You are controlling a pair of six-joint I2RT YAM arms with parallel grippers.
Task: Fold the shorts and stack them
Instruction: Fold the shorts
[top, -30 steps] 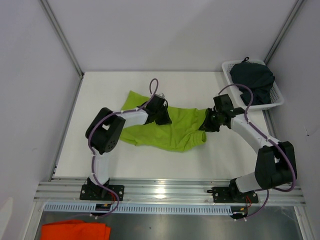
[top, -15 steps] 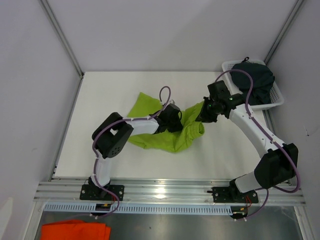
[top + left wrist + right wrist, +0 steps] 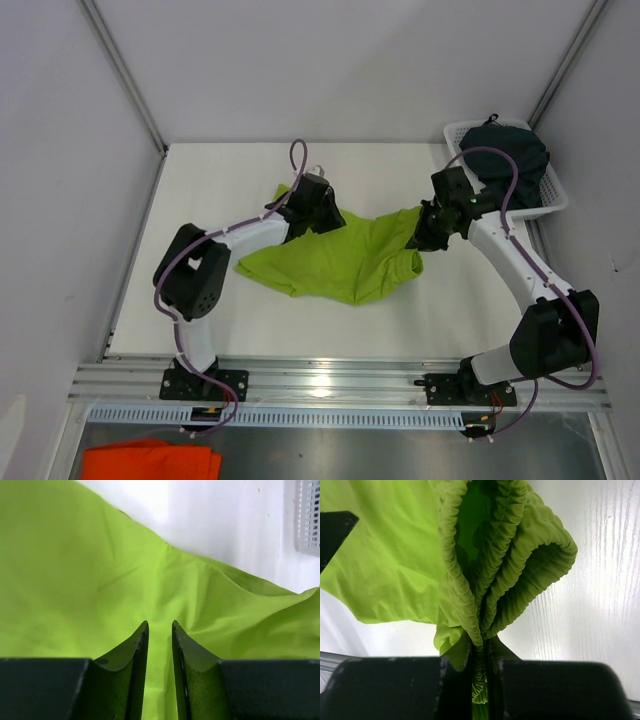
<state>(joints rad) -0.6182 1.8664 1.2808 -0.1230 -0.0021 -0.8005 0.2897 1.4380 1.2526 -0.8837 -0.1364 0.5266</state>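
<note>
Lime green shorts (image 3: pixel 340 265) lie spread at the middle of the table (image 3: pixel 200 200); the dark shorts (image 3: pixel 505 160) sit heaped in the white basket (image 3: pixel 556 204) at the far right. The right gripper (image 3: pixel 480 647) is clamped on the green pair's bunched waistband. The left gripper (image 3: pixel 160 626) is over the far left part, jaws narrowly parted.

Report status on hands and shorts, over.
Left hand slightly open over lime green shorts, nothing pinched. Right hand shut on their bunched waistband. Dark shorts in the basket, not yet folded. Nothing in the way.
</note>
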